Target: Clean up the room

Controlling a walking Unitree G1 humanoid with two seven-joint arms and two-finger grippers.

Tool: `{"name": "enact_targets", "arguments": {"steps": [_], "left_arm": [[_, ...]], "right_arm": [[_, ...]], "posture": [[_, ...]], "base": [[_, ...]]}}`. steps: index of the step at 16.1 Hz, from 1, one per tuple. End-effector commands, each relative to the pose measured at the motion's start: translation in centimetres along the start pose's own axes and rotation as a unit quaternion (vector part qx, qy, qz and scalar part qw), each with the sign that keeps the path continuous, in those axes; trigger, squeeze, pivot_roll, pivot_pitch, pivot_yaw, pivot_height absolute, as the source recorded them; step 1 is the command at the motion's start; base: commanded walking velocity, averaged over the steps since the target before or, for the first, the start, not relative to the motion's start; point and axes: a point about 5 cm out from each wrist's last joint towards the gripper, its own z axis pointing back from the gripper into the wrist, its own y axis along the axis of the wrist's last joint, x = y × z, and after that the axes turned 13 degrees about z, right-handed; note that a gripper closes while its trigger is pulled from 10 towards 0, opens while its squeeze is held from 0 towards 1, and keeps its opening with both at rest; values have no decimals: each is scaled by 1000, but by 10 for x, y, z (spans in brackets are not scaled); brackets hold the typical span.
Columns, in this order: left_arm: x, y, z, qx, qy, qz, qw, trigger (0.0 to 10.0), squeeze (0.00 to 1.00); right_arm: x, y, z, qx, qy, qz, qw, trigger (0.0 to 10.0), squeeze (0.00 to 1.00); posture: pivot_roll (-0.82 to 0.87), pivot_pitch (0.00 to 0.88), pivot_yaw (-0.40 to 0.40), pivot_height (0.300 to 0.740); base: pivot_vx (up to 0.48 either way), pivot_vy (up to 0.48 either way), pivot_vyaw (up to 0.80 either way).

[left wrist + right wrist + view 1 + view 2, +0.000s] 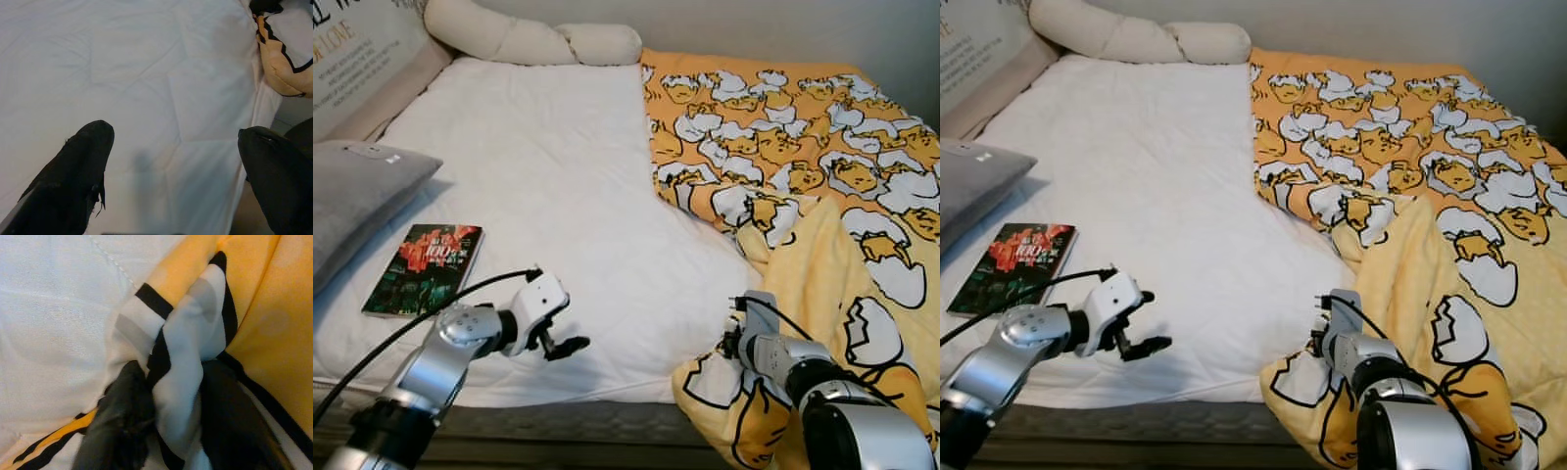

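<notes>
The wide bed with its white quilted mattress cover (558, 196) lay half bare before me, because the orange blanket printed with white cracked-egg cartoon figures (783, 147) sat bunched over the right half, its near corner slumped off the front edge; spreading it flat looked to me like the job in hand for tidying the room. A long cream bolster pillow (529, 39) lay across the head of the bed, and a grey cushion (357, 196) leaned at the left side, just beside a dark paperback book with a red cover picture (426, 269) that rested flat on the sheet, probably still to be put away. My right gripper (168, 416) pinched a fold of the blanket's white-and-black hem between both black fingers, at the bed's front edge where the cloth met the white cover, a hold that would let me drag the corner across. That right arm reached forward and low, wrist angled into the cloth. My left gripper (558, 345) hovered over the bare sheet near the front edge, arm bent at the elbow, fingers (73, 176) spread wide and holding nothing.
</notes>
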Motion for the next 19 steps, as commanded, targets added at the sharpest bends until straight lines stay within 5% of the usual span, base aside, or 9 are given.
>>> {"name": "enact_targets", "arguments": {"steps": [1,6,9,11,12,13,16,17,19], "left_arm": [[-3,4,0,0,7,-10,1000,10000,0],[4,4,0,16,-17,-5,1000,10000,0],[2,11,0,40,0,-7,999,10000,0],[-3,19,2,69,29,13,997,10000,0],[-4,23,4,77,32,15,996,10000,0],[-5,23,5,81,33,16,996,10000,0],[-1,19,9,76,36,16,996,10000,0],[0,20,12,80,38,19,996,10000,0],[2,11,14,69,36,23,997,10000,0]], "right_arm": [[5,7,2,12,0,9,1000,0,0],[7,19,6,61,53,5,997,0,0],[4,33,15,116,128,68,983,0,0],[-17,38,41,189,275,193,923,0,0],[-29,33,67,225,369,270,861,0,0],[-35,24,85,228,431,318,813,0,0],[-17,-16,113,145,512,441,723,0,0],[-9,-28,114,107,510,471,712,0,0],[-1,-36,99,94,446,500,737,784,0]], "posture": [[17,0,-60,740],[-23,0,-29,740],[-18,0,-37,740],[-10,0,-41,740],[1,0,-46,740],[1,0,-44,740],[35,0,-58,740],[30,0,-53,740],[18,0,-41,740]], "base": [[0,0,0],[0,0,0],[0,0,0],[0,0,0],[0,0,0],[0,0,0],[0,0,0],[0,0,0],[0,0,0]]}}
